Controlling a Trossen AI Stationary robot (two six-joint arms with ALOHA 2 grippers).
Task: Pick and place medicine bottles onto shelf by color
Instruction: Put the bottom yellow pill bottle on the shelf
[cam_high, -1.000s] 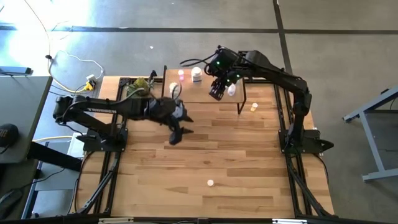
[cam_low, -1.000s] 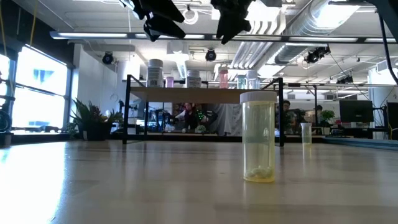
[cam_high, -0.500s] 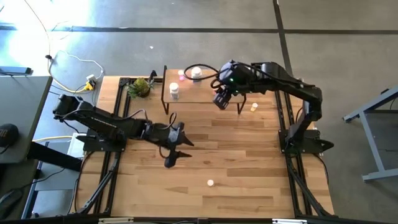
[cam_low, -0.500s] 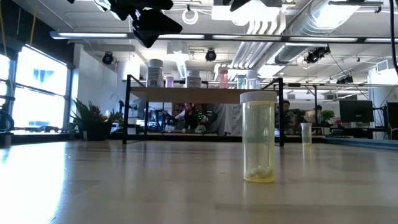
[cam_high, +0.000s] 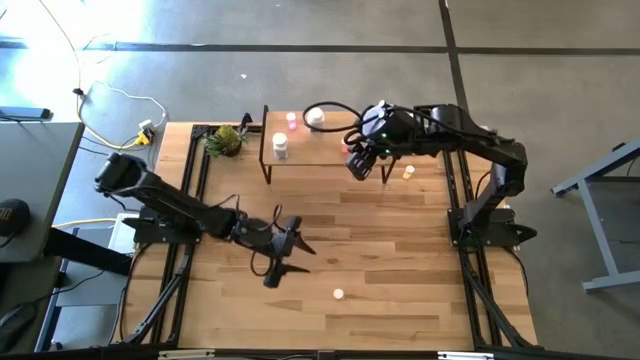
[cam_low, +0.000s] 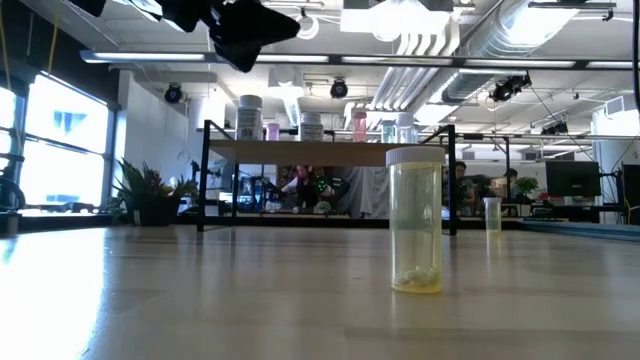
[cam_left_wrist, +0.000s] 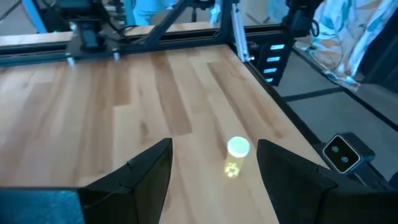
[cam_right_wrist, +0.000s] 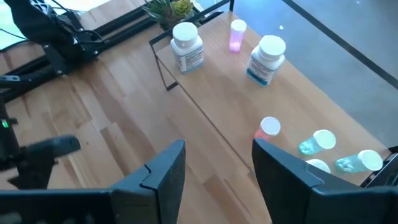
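Your left gripper (cam_high: 277, 262) hangs above the tabletop (cam_high: 400, 260) with its 2 fingers (cam_left_wrist: 146, 174) spread wide and nothing between them. Just ahead of it, seen in the gap between the fingers, a small yellow bottle (cam_left_wrist: 236, 155) with a white cap stands upright on the wood, apart from both fingers. In the low view the same bottle (cam_low: 415, 220) fills the foreground, while only the dark underside of the left gripper (cam_low: 245, 30) shows at the upper edge, a fingertip pointing right.

Your right gripper (cam_high: 357, 165) hovers over the near edge of the shelf (cam_high: 330, 150), fingers (cam_right_wrist: 165, 171) also apart and holding nothing. Ahead of it on the shelf board (cam_right_wrist: 230, 93) stand 2 larger white bottles (cam_right_wrist: 186, 45) and a pink bottle (cam_right_wrist: 237, 35). Closer to its fingertips are an orange bottle (cam_right_wrist: 268, 128) and 2 pale green bottles (cam_right_wrist: 316, 142); you cannot tell from this angle whether the green ones stand or lie, and 1 more white cap beside them is half hidden behind a finger.

An orange bottle (cam_high: 408, 173) sits on the table beside the right gripper, just past the shelf leg. A leafy plant (cam_high: 226, 140) sits beyond the shelf's far end. In the low view the shelf's bottles are small and partly merged with the room behind.
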